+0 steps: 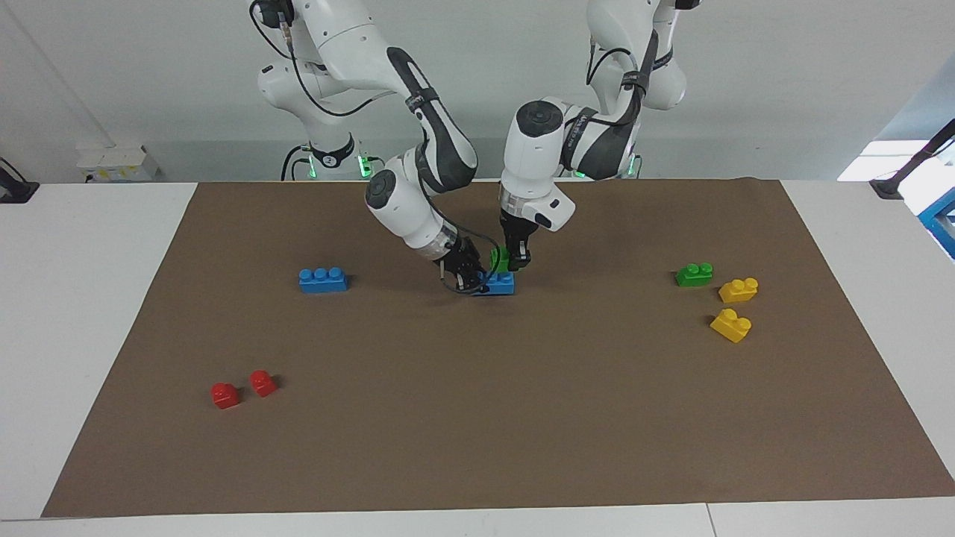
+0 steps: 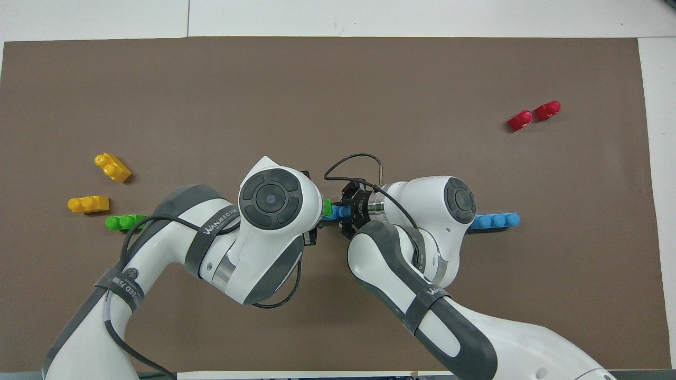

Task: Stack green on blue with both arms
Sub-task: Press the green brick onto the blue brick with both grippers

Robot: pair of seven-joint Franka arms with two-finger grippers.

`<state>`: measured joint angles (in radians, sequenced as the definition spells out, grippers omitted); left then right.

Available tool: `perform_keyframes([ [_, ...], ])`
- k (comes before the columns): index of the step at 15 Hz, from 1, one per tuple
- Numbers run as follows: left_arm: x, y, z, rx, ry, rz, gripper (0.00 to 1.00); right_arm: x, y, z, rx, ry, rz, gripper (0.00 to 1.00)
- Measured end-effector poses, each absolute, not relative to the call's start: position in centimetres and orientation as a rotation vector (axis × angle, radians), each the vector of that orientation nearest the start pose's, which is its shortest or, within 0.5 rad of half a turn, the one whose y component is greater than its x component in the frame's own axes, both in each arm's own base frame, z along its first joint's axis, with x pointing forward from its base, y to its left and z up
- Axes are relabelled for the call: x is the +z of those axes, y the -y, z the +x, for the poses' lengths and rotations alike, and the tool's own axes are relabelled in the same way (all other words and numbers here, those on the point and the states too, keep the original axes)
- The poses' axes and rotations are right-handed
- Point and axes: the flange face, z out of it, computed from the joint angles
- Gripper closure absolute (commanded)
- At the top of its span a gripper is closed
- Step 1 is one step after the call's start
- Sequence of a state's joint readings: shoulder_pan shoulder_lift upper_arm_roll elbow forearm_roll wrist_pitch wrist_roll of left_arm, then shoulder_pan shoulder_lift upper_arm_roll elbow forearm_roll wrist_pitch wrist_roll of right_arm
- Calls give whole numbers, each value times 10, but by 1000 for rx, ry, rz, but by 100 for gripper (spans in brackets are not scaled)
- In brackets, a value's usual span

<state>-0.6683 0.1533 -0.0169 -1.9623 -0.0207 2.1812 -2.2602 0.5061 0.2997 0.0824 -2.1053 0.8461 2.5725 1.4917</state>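
Note:
A blue brick (image 1: 501, 284) lies mid-mat, close to the robots. My right gripper (image 1: 471, 282) comes in low from the right arm's end and is shut on that brick's end; it also shows in the overhead view (image 2: 347, 211). My left gripper (image 1: 512, 262) points straight down and is shut on a green brick (image 1: 498, 258), which is held higher than the blue brick. Whether the studs are pressed in, I cannot tell. From overhead the left wrist hides most of the green brick (image 2: 327, 208) and blue brick (image 2: 338, 211).
A second blue brick (image 1: 322, 280) lies toward the right arm's end, with two red bricks (image 1: 242, 389) farther from the robots. A second green brick (image 1: 694, 274) and two yellow bricks (image 1: 738, 289) (image 1: 731, 325) lie toward the left arm's end.

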Motion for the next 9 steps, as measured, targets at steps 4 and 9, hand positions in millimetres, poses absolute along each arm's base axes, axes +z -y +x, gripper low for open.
perform_keyframes([
  [4, 387, 382, 455, -20, -2192, 2173, 100, 284, -319, 499, 527, -1938, -1885, 100],
  [9, 363, 386, 455, 0, -2216, 2178, 100, 280, -318, 499, 514, -1945, -1879, 100],
])
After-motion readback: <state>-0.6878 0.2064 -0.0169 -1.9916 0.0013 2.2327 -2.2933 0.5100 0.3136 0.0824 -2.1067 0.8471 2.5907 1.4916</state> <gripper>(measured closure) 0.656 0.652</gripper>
